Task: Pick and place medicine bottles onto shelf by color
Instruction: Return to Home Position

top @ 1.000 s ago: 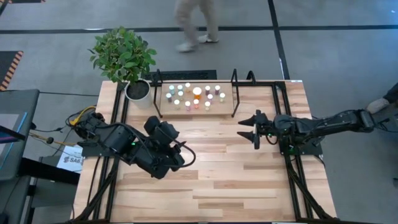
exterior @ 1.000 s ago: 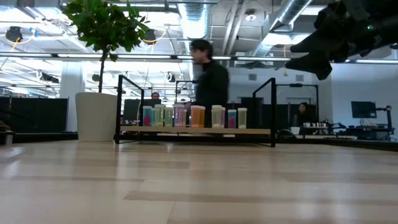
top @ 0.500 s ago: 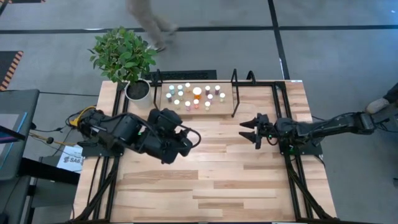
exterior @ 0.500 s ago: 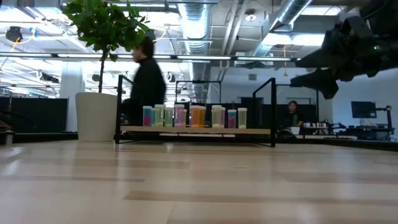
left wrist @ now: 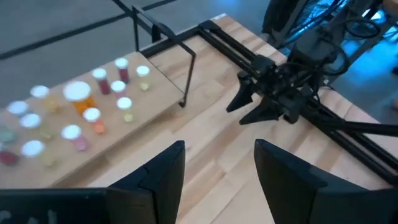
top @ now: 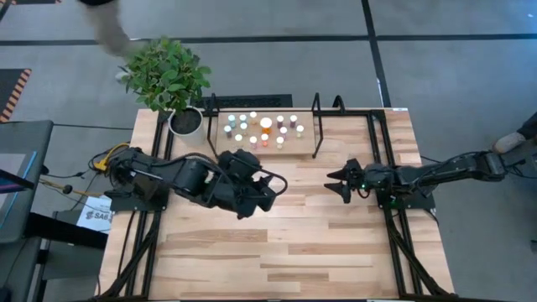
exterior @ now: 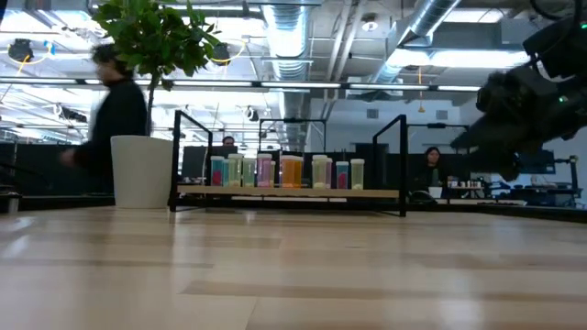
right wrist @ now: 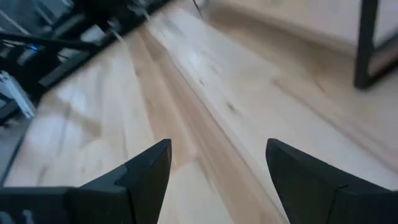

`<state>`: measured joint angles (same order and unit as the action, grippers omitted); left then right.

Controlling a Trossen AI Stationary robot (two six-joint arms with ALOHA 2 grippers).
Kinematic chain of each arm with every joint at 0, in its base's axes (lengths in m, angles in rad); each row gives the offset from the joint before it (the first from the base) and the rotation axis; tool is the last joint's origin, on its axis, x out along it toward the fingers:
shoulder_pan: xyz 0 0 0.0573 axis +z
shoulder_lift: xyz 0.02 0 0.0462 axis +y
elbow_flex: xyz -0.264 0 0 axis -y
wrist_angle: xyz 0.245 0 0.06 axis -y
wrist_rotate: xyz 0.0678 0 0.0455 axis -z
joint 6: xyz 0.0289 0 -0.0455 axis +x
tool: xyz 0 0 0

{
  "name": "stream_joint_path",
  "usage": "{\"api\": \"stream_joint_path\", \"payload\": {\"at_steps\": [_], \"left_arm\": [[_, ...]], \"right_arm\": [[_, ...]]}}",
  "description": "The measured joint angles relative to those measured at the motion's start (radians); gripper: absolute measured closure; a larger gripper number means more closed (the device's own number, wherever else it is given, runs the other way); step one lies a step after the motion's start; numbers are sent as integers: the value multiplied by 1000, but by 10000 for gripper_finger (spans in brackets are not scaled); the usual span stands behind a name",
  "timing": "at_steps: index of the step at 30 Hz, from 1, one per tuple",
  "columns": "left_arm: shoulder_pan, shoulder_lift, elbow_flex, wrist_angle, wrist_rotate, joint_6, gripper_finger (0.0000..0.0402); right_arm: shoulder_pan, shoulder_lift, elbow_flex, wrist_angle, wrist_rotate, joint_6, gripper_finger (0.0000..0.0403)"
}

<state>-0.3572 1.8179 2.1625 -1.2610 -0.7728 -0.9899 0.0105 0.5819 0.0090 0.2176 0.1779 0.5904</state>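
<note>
Left gripper [top: 268, 189]: fingers part open and empty, hovering over the table [top: 294, 243] in front of the shelf [top: 307, 144], near its middle.
Right gripper [top: 334, 183]: open wider, nothing held, off the shelf's right end.
Medicine bottles [top: 265, 124]: upright on the shelf; none seen off it.
Home move: best to draw both arms away from the shelf, clear of its black frame [top: 317, 126] and of each other.

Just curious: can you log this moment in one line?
bottles: on shelf | left hand: open, empty, front of shelf | right hand: open, empty, right of shelf
</note>
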Motion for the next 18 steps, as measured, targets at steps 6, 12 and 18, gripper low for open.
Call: {"api": "stream_joint_path", "payload": {"at_steps": [6,12,18], "left_arm": [[19,1,-107,177,18,40,221],[24,1,-225,349,106,139,221],[24,1,-323,412,247,192,221]], "right_arm": [[0,0,0,-139,1,38,117],[0,1,0,-165,0,38,117],[0,1,0,-168,1,38,117]]}}
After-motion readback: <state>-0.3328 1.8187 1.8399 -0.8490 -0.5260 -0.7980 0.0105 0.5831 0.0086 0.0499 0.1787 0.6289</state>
